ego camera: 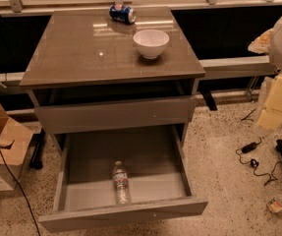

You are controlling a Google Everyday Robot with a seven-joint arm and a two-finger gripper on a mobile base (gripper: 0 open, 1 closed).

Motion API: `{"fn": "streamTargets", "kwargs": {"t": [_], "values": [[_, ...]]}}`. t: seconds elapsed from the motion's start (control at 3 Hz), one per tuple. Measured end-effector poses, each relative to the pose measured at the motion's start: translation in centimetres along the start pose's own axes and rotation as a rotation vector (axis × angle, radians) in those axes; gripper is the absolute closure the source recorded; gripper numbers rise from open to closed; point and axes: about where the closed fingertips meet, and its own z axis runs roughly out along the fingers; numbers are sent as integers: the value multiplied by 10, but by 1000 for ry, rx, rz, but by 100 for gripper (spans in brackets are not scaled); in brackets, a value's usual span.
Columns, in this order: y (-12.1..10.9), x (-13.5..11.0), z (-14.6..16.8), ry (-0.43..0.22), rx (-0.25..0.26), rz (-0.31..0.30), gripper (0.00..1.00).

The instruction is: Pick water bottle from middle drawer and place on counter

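The water bottle [121, 183] lies on its side on the bare grey floor of the open middle drawer [126, 213], near the front panel, with its white cap pointing to the back. The drawer is pulled far out. The counter [76, 48] is the glossy grey-brown top of the cabinet. My gripper is in view; its pale yellow fingers show below the white wrist at the right edge, well away from the drawer and the bottle.
A white bowl [151, 42] and a blue soda can [123, 13] lying on its side are on the counter. The drawer above [113, 114] is slightly out. A cardboard box [0, 149] stands at the left; cables [251, 154] and a black stand base lie on the floor at the right.
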Motion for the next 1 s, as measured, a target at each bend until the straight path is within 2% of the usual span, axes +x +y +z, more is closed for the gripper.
{"fn": "streamTargets", "kwargs": {"t": [0.33,0.67,1.0], "values": [[0,-1,0,-3,4,1,0],[4,-13,17,-12,-3,20,0],[9,-28,54,-24,-39,87,0]]}}
